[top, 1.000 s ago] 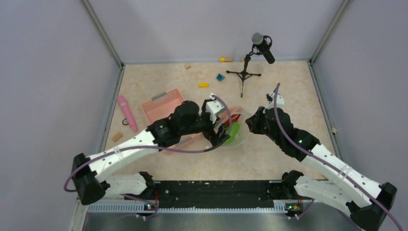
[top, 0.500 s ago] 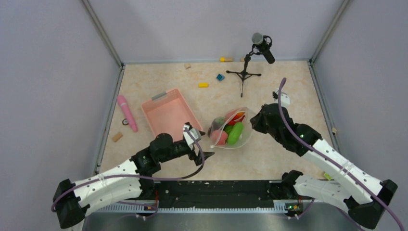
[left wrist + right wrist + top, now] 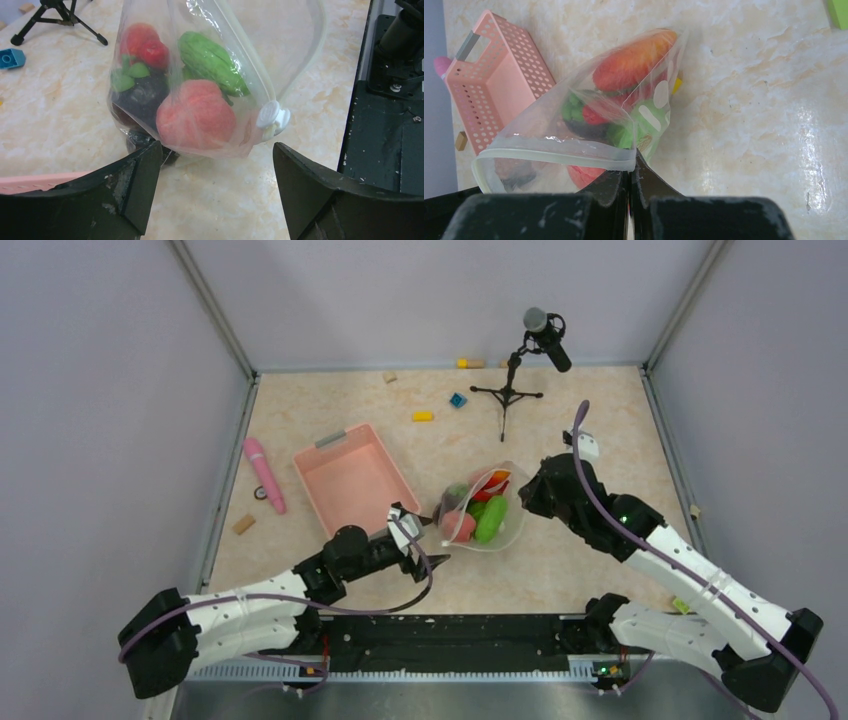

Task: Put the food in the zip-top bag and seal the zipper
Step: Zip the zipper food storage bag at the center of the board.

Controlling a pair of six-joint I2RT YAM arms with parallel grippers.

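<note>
The clear zip-top bag [image 3: 483, 512] lies on the table with the food inside: a pink piece [image 3: 196, 115], a green vegetable [image 3: 212, 62], a red piece [image 3: 145, 45] and a dark fruit [image 3: 142, 97]. Its whitish zipper [image 3: 554, 156] runs along the mouth, and the two sides stand apart. A white slider [image 3: 272, 119] sits at the end nearest my left gripper. My left gripper [image 3: 432, 558] is open and empty above the table just short of the bag's near corner [image 3: 215, 195]. My right gripper [image 3: 522, 496] is shut on the zipper's far end [image 3: 631, 167].
The pink basket [image 3: 352, 480] stands left of the bag. A pink stick [image 3: 264, 473] lies further left. A microphone tripod [image 3: 510, 390] stands at the back, with a blue block [image 3: 458, 400] and a yellow block [image 3: 423, 417] near it.
My left arm has pulled off the bag toward the near edge with open jaws, then crept a little back toward it. My right gripper has kept its hold on the zipper.
</note>
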